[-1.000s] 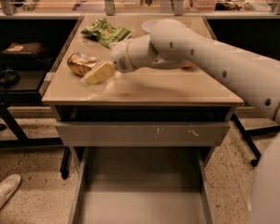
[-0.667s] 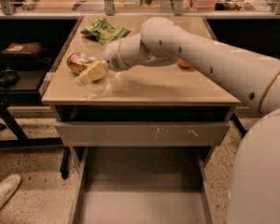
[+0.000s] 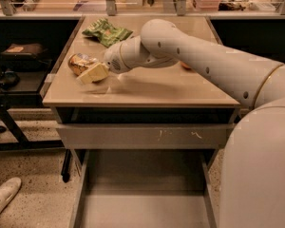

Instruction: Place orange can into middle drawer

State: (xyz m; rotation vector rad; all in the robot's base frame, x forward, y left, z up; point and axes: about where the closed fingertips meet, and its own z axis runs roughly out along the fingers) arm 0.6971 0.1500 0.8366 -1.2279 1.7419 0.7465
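On the counter (image 3: 156, 90) the orange can (image 3: 79, 62) is lying with the tool (image 3: 93, 73) sitting against it; tool opening cannot be determined. The middle drawer (image 3: 142, 201) is standing open; transfer is remaining.

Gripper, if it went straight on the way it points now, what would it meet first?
The gripper points left over the tabletop, and the orange can lies right ahead of it, so probably the can first; depth is unclear, and they may already touch.
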